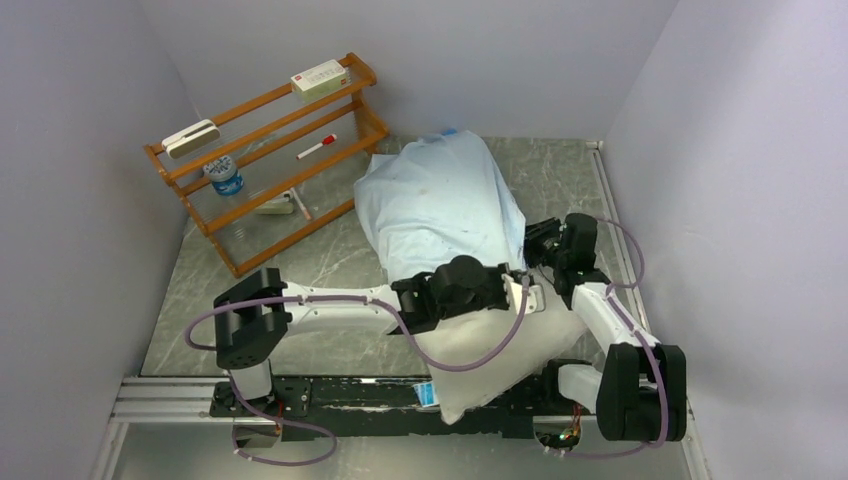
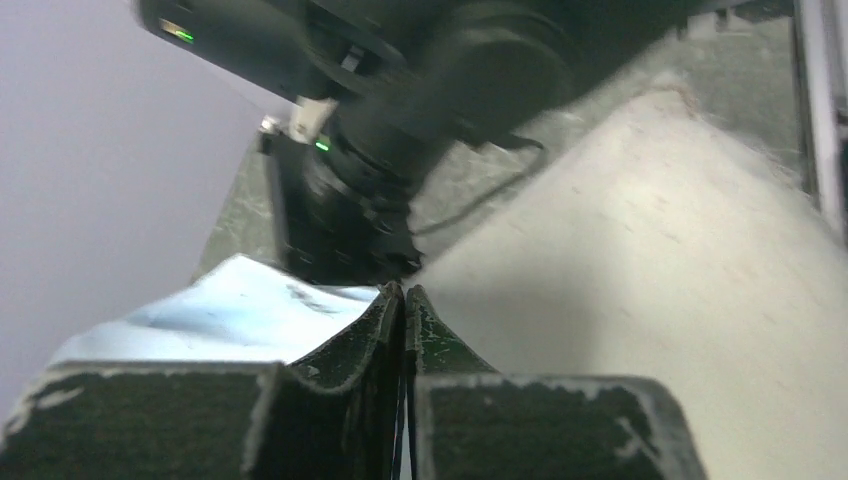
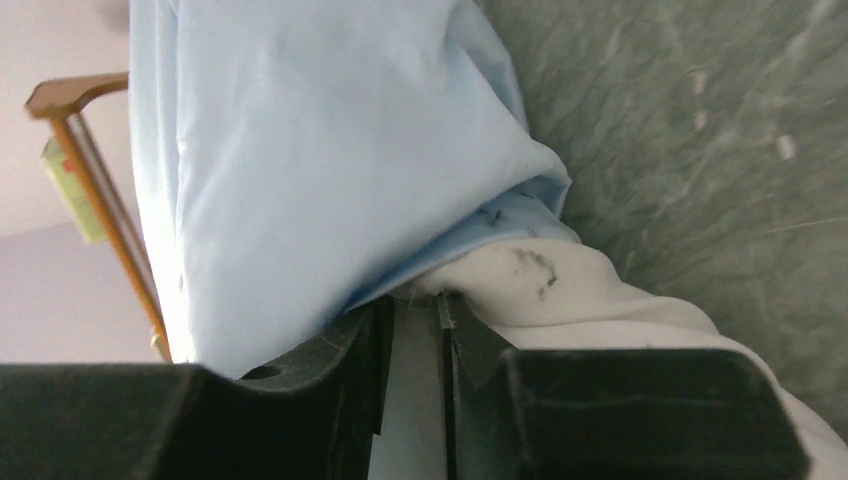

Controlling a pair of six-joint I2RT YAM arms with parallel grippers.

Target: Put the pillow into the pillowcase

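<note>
Pale-blue thin cloth pillowcase (image 1: 440, 200) half covers the puffy white pillow (image 1: 540, 335), so left fingers (image 2: 405, 300), squeezed shut, and right fingers (image 3: 388, 318), pinching the cloth, sit at its edge, likely to pull.

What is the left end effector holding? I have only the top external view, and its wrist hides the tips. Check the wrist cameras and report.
Observer: The left end effector is shut, its tips pressed flat together. The pillowcase runs right up to them on one side and the pillow on the other. I cannot tell whether cloth is pinched.
Operator: Now the other arm. Report its grip.
Observer: The right end effector is closed to a narrow gap with pale cloth in it, just where the pillowcase hem meets the bare pillow.
</note>
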